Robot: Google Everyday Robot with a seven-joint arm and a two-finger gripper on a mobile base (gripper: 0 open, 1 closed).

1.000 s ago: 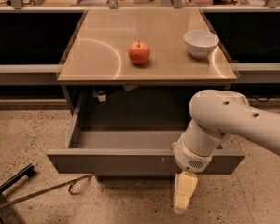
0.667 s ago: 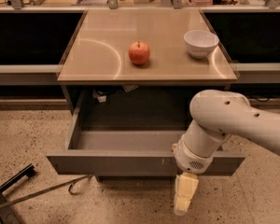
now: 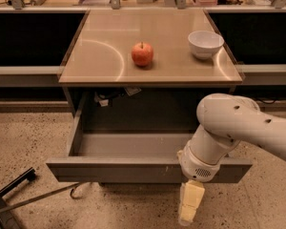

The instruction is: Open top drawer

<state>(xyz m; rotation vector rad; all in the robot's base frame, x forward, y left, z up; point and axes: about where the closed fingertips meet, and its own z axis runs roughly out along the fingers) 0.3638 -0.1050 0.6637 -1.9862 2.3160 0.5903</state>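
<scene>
Obscured: right inner corner of the top drawer (image 3: 114,170), behind the arm (image 3: 238,128).
Drawer position: pulled out under the tabletop (image 3: 100,56).
Hand: gripper (image 3: 189,205) hangs just below the front panel's right half; its grip state cannot be made out.

The robot's single white, smooth-shelled arm (image 3: 257,128) comes in from the right edge of the scene. Its thick rounded upper link, marked by a couple of small dark holes, runs leftward to a bulbous bend right of centre. From that bend a shorter cylindrical white link (image 3: 214,144) drops down toward the near left and ends in a round white wrist housing (image 3: 200,168), which has a small patch of perforations on its near face. Below the wrist hangs the pale cream two-finger gripper (image 3: 189,206). It points almost straight down, leaning slightly left, at the near edge of the scene, right of centre.
</scene>
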